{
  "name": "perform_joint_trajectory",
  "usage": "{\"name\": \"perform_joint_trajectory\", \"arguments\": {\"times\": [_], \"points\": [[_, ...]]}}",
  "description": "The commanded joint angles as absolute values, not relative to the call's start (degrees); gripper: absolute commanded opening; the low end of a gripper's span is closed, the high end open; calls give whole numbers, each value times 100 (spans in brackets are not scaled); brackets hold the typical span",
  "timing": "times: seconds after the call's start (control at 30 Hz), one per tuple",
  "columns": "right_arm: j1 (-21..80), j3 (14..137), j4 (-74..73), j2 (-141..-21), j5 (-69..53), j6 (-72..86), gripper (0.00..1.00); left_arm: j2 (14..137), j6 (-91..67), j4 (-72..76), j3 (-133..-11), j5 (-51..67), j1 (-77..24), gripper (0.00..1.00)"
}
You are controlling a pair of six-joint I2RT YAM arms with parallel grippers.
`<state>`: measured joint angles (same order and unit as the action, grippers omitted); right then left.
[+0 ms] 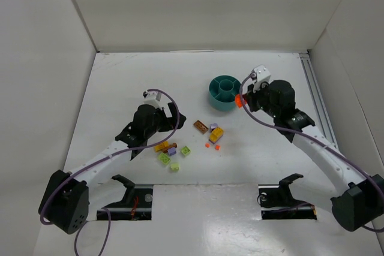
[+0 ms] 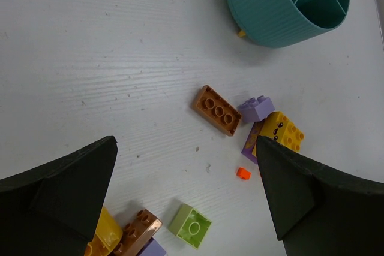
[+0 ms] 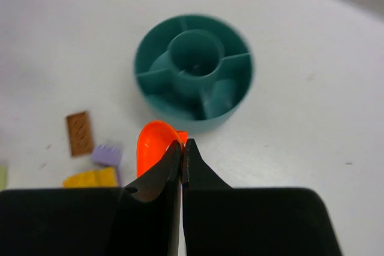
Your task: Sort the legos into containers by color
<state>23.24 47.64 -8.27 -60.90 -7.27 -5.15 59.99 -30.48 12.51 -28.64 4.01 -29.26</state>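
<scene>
My right gripper [image 3: 182, 145] is shut on the round orange-red lego [image 3: 153, 145], held on edge above the table just short of the teal dish [image 3: 204, 125]. From above, that piece [image 1: 238, 101] hangs beside the dish's wall [image 1: 219, 105]. The compartments that show hold nothing. My left gripper [image 2: 186, 148] stands wide open above loose legos: a brown one [image 2: 218, 110], a lilac one [image 2: 256, 108], a yellow one [image 2: 285, 130], a tiny orange-red one [image 2: 243, 173] and a lime green one [image 2: 190, 226].
More bricks lie in a cluster [image 1: 168, 151] under the left arm, and two small orange-red bits [image 1: 212, 146] sit mid-table. White walls enclose the table on three sides. A metal rail [image 1: 317, 97] runs along the right edge.
</scene>
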Motion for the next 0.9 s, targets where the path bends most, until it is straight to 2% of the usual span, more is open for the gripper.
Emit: {"name": "perform_joint_trajectory", "arguments": {"times": [0.0,0.3,0.63,0.87], "points": [[2338,5474,-1388,-6397,936,-853,0,6090,-2962,1327,-3172,360,-2962,100],[2505,7170,-1652,-8154,2213,-1063,0,6380,-2857,1327,-3234,475,-2962,100],[2786,7786,-1819,-9403,2698,-853,0,6547,-2804,1275,-3348,527,-3015,100],[2962,8033,-2030,-9835,3084,-449,0,6715,-2690,1222,-3454,527,-3207,100]]}}
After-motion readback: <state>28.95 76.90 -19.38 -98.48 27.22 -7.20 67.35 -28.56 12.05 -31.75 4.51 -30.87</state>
